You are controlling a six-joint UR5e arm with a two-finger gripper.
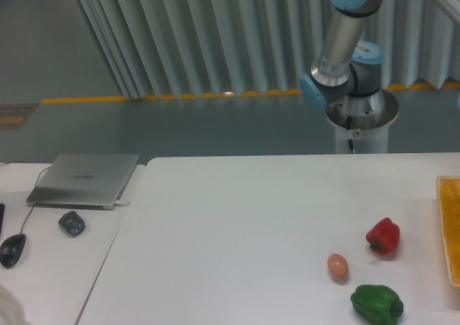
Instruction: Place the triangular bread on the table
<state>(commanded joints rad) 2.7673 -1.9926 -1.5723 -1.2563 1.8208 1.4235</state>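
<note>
Bread & gripper both out of frame, so can't tell grip state; risk: a drop onto table (237,224) may knock egg (338,266) or peppers.

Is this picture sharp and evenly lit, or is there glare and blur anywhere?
Fixed camera view: soft, even light; the white table looks bright without harsh glare; the red pepper, egg and green pepper cast only faint shadows; overall slightly soft and grainy.
</note>
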